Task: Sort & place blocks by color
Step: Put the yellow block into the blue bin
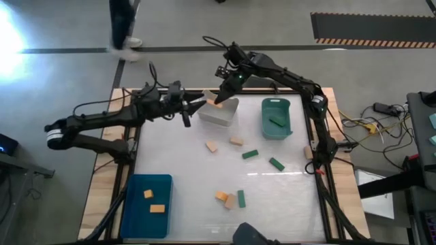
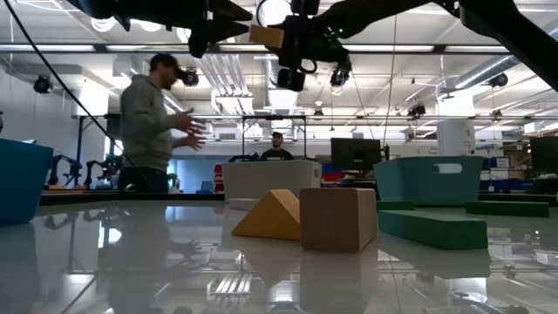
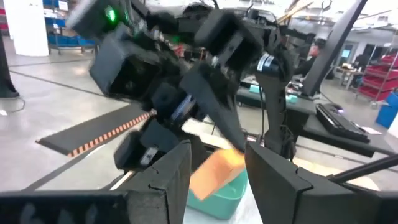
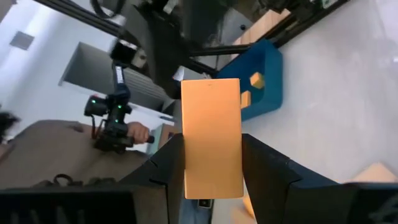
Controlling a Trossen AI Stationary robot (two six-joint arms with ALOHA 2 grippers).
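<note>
Blocks at the bottom of the high view are your starting count: the blue bin (image 1: 131, 204) at lower left already holds two orange pieces (image 1: 153, 202), and just right of it, on the bare table (image 1: 286, 197), an orange (image 1: 221, 197), a tan (image 1: 230, 201) and a green block (image 1: 240, 199) sit touching or nearly so. Mid-frame you have two more tan blocks (image 1: 224, 143) and two green bars (image 1: 263, 158) loose. Farther up, the green bin (image 1: 264, 122) holds one green bar (image 1: 276, 122). Above the pale bin (image 1: 219, 114), at top centre, the right pincer (image 4: 211, 163) is clamped on a tan-orange bar (image 4: 211, 137) held roughly level between its fingers. The left pincer (image 3: 217, 168) faces it just beside the same bar; you cannot tell whether it touches it or grips anything. By this count you are well short of halfway, with about seven blocks left on the table.
</note>
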